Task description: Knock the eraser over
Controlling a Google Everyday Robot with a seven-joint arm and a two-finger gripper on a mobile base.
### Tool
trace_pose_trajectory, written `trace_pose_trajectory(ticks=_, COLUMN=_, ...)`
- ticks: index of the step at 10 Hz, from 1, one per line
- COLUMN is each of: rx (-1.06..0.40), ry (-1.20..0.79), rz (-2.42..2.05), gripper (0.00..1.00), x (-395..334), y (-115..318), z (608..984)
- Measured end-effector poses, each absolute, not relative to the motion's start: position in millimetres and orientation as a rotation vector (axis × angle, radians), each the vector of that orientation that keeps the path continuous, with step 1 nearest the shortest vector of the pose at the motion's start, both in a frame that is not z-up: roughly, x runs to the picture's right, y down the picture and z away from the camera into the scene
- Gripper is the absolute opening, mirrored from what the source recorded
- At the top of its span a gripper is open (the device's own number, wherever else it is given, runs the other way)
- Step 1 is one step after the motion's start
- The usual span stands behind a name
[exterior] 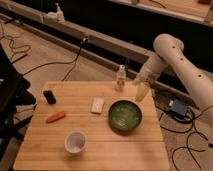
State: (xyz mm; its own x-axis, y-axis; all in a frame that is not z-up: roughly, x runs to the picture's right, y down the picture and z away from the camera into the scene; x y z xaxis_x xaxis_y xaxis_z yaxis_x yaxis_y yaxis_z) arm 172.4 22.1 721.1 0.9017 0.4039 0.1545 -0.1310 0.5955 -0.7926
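Observation:
The eraser [49, 96] is a small black block standing upright near the left edge of the wooden table [90, 150]. My gripper [142, 92] hangs from the white arm [175, 55] over the table's far right edge, above and behind the green bowl [125, 115]. It is far to the right of the eraser, with most of the table's width between them.
An orange carrot-shaped piece [55, 117] lies in front of the eraser. A flat white block [97, 105] lies mid-table. A white cup [75, 142] stands near the front. A small clear bottle [120, 78] stands at the far edge. Cables cross the floor.

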Motion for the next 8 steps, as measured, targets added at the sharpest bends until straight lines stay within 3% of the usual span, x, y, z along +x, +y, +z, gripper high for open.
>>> trace_pose_trajectory(ticks=8, rx=-0.882, ry=-0.336, rz=0.317, gripper=0.80, x=172.4, y=22.1, z=721.0)
